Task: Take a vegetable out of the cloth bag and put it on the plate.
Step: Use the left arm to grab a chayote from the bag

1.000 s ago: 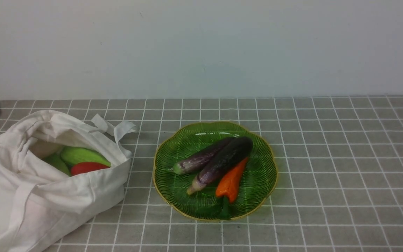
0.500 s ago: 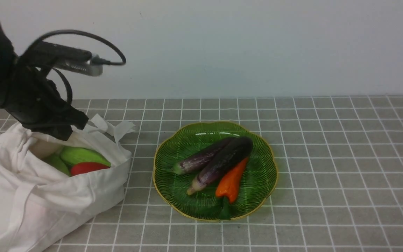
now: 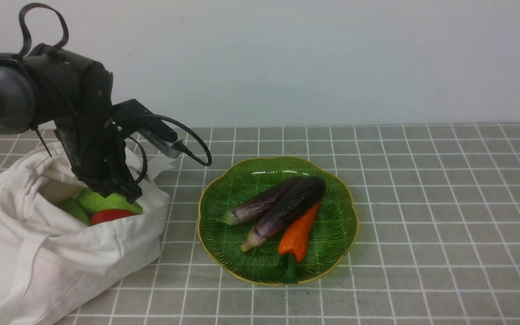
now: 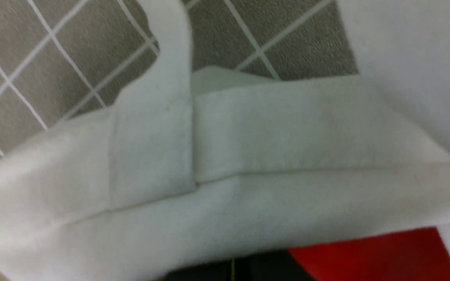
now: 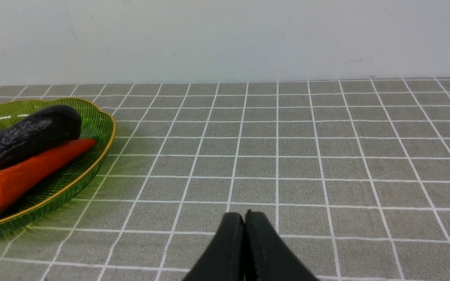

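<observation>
The right hand (image 5: 244, 214), fingertips pressed together, sits apart from the plate (image 5: 109, 137).

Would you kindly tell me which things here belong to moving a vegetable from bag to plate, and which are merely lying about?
Belonging to the job: light green gourd, cloth bag, plate, left claw at the bag's mouth.
Merely lying about: striped eggplant, dark eggplant, orange pepper on the plate; red pepper, darker green vegetable in the bag.

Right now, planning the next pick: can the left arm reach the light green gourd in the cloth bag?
Probably yes. The left gripper hangs shut over the open mouth of the cloth bag, above the gourd; nothing covers it, but the jaws must open first.
</observation>
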